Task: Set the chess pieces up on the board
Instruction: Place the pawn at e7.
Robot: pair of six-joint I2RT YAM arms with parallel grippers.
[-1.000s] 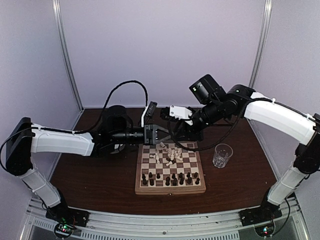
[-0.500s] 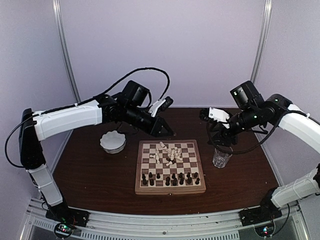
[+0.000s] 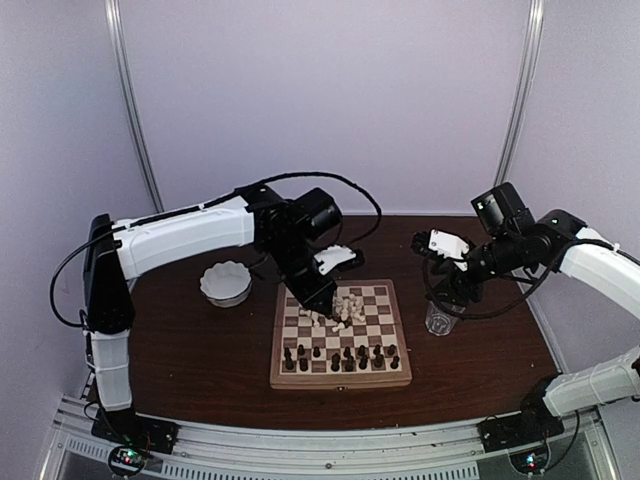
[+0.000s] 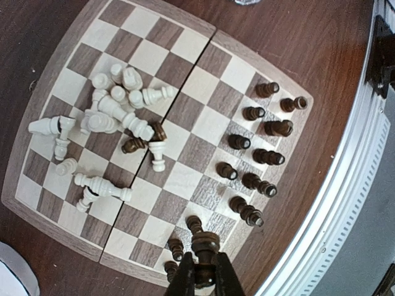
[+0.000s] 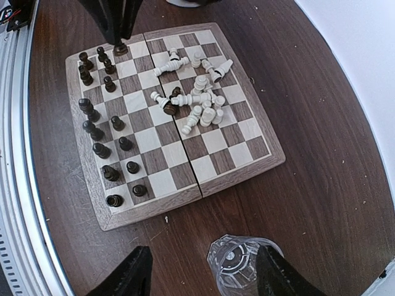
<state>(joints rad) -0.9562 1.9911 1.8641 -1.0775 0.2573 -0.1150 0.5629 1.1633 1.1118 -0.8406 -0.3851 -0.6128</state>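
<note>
**Dark ranks almost filled, white pieces not yet begun**

On the chessboard, the two rows at the 6 o'clock edge, nearest the arm bases, are where the work shows. The dark chessmen stand upright there, one to a square, and those rows look close to full. I cannot tell whether each piece is on its proper square.

Above the board's left side, the left gripper is closed tight on one more dark piece, pinched upright between its fingers. From these views I cannot tell which square it hangs over. It is probably meant for a gap in those near rows.

Toward 12 o'clock the far half of the board is unsorted. The white chessmen lie toppled in a loose heap, several touching, with at least one fallen dark chessman among them. None of the white ones stands on a back-row square, so that whole side is left to do.

Off the board at about 9 o'clock sits a white scalloped bowl. At 3 o'clock, just beside the board, stands a clear drinking glass. The right gripper hangs over the glass with its jaws spread wide and holds nothing.
</note>
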